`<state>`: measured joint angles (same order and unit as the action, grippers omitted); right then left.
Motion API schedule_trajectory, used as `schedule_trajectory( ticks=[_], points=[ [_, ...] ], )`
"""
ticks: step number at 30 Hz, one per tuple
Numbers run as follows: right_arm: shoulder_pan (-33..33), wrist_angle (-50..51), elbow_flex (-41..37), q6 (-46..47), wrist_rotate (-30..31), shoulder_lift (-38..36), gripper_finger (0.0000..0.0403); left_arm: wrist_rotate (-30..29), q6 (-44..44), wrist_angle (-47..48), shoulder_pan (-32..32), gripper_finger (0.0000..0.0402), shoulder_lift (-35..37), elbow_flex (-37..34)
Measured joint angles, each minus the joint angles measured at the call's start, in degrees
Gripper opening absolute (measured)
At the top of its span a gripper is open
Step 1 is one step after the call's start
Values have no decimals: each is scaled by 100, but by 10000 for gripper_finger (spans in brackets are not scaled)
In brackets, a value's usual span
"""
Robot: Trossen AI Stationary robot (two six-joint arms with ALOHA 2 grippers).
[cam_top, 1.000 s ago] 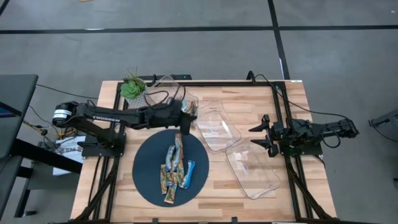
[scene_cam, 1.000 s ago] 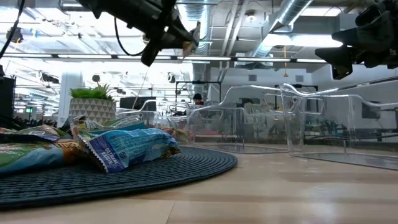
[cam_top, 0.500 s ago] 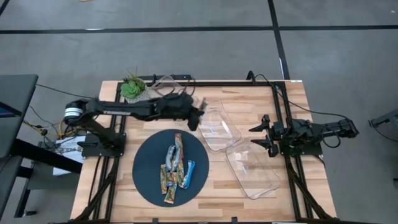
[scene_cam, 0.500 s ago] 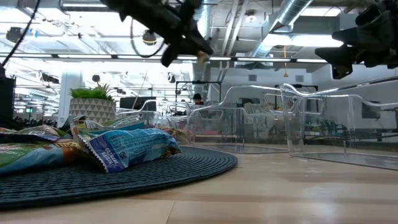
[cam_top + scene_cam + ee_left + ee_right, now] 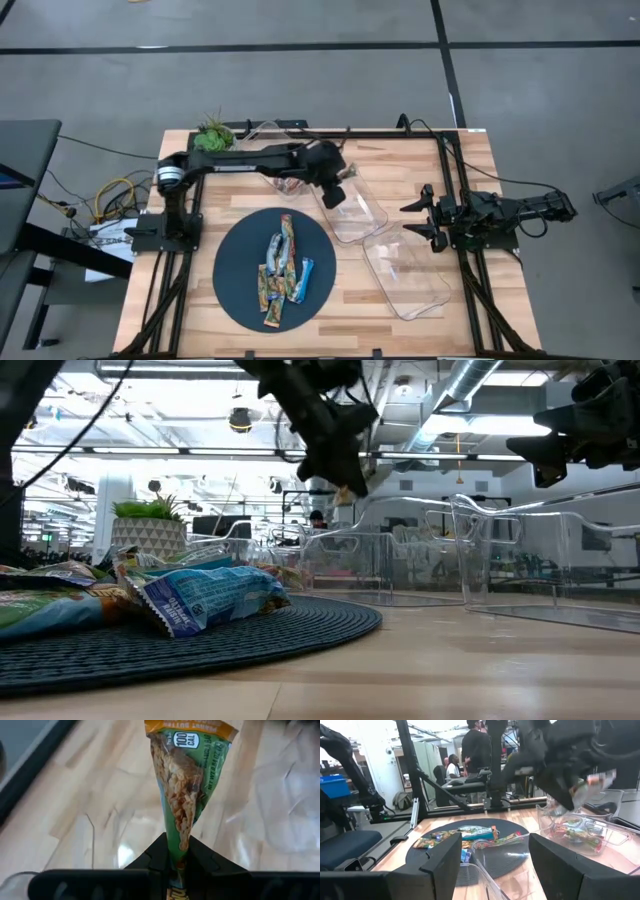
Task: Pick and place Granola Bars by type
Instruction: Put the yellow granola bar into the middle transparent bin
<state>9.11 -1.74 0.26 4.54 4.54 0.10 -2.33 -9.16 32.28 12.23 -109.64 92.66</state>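
Note:
My left gripper (image 5: 334,190) hangs over the far-left corner of the middle clear tray (image 5: 352,207), shut on a granola bar (image 5: 187,785) in a green wrapper with an orange end. In the low view, the left gripper (image 5: 338,468) is well above the table. Several more bars (image 5: 283,265) lie flat on the dark round mat (image 5: 240,290), also seen as bars (image 5: 470,836). A few bars (image 5: 577,836) lie in the far clear tray (image 5: 272,160). My right gripper (image 5: 414,219) waits open at the table's right side, right gripper (image 5: 492,865). My left gripper pinches the green bar between its two fingers at one end of the wrapper (image 5: 181,847). The rest of the bar sticks out past the fingertips, its orange end (image 5: 192,726) farthest away. The fingers slant down from above, and the bar (image 5: 346,490) is lifted clear of everything.
A third clear tray (image 5: 406,272) sits near the right gripper. A small potted plant (image 5: 212,138) stands at the far-left corner. Black frame rails run along the table's far, left and right edges. People stand in the room beyond the table.
My left gripper has carried the green bar from above the mat's far edge toward the table's right. It now hangs over the middle tray's far-left corner, lower than before and tipped more downward. It stays shut on the bar. The right arm has kept still.

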Motion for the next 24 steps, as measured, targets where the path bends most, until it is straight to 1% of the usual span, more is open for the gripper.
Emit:
schedule_trajectory(
  ticks=[5,11,20,24],
  points=[
    [2,-2,2,0,0,0,224,1,47,513,0,34,-535,433],
    [0,0,1,0,0,0,224,2,172,658,2,34,-924,457],
    [0,7,1,-2,-2,0,224,-66,395,747,17,34,-1206,457],
    [1,3,2,-1,-2,0,224,-152,396,824,17,48,-1227,457]
  ],
)
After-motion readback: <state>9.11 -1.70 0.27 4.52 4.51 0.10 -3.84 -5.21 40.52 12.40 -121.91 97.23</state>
